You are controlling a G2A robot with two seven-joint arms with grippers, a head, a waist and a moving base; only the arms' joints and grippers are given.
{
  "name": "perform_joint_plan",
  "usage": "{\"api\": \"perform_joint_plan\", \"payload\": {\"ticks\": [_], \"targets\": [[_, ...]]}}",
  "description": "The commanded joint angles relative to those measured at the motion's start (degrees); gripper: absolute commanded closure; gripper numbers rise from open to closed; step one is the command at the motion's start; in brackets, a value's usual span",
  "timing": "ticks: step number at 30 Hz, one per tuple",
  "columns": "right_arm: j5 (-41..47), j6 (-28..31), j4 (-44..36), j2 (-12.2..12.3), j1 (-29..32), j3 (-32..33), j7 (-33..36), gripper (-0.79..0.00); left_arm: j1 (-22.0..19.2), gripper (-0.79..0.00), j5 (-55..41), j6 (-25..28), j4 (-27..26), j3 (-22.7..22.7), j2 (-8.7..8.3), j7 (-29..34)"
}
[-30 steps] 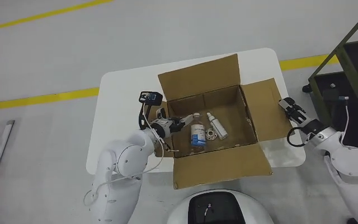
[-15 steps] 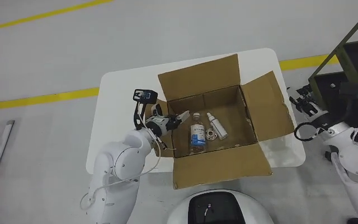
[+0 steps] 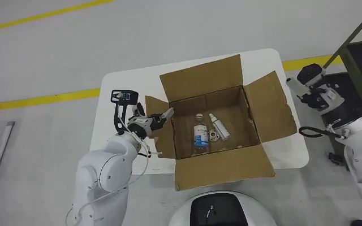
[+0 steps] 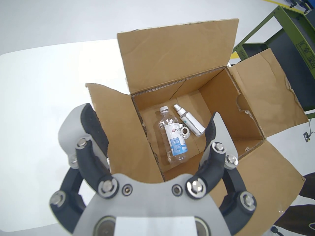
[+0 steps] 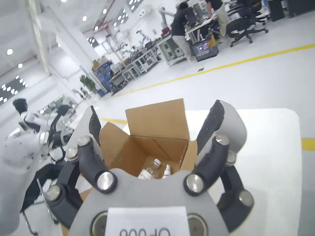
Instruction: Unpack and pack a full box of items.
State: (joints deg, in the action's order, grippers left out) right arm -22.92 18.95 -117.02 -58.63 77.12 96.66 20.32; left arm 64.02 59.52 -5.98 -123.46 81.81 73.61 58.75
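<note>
A brown cardboard box (image 3: 203, 79) is seen near the middle of the white bench (image 3: 127, 96), with all four flaps opened and a torn edge visible along the right-hand flap. Three things are found on its floor. A clear plastic bottle (image 3: 199, 135) with a white cap and a blue-and-white label is laid on its side. A slim white spray bottle (image 3: 219, 127) is laid flat just beside it. A small ring-shaped roll (image 3: 213, 135) is lodged between the two (what it is made of cannot be told). The left gripper (image 3: 164, 117) is held outside the box, just beside its left flap, and its jaws are spread wide with nothing between them. The right gripper (image 5: 156, 114) is held off the right edge of the bench, well apart from the box and near a green cart (image 4: 260, 24). Its jaws are likewise parted and nothing is gripped.
</note>
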Motion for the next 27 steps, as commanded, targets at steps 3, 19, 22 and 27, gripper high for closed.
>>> {"api": "perform_joint_plan", "payload": {"ticks": [3,19,22,27], "targets": [[-7.0,1.1,0.2,0.0,-2.0,-6.9,6.1,0.000,2.5,-0.785,1.5,0.4,-2.3,1.6,-0.39,1.4],[-14.1,-4.0,7.6,-0.8,-8.5,-18.8,12.6,0.000,10.0,-0.785,2.1,-2.5,-4.7,4.1,-0.94,-0.7],[-14.1,-4.0,7.6,-0.8,-8.5,-18.8,12.6,0.000,10.2,-0.785,1.6,-3.2,-5.5,3.9,-0.94,-1.4],[-15.3,-3.8,7.3,-0.8,-8.0,-19.2,12.8,0.000,10.0,-0.785,0.4,-3.2,-5.8,3.9,-1.00,-1.8]]}}
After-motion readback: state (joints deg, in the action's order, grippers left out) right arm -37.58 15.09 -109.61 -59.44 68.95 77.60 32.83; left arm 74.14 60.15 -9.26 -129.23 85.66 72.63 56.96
